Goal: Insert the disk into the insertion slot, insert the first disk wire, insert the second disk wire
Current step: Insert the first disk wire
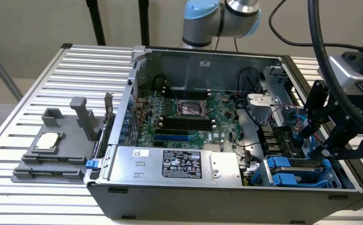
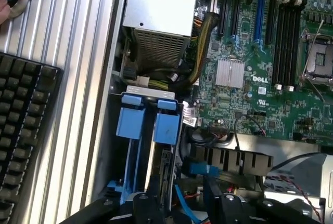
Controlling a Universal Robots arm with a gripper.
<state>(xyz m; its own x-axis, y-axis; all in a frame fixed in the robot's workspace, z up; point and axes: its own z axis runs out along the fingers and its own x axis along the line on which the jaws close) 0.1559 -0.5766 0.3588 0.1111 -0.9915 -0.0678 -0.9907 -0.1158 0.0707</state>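
Two flat blue plastic tabs (image 2: 130, 122) cap one grey sheet-metal slot (image 1: 297, 171) in the case's (image 1: 218, 201) corner; one black gripper (image 2: 182, 195) hovers beside it, jaws spread, pinching nothing.

Green motherboard (image 1: 190, 119) with black and blue connectors. Silver power supply (image 1: 168, 164) with a black, white-printed label. Grey drive slot (image 1: 297, 169) with bright blue rails. Dark grey case (image 1: 218, 204). Silver ribbed table (image 1: 37, 84). Grey fixture (image 1: 56, 150). Black keyboard (image 2: 21, 130).
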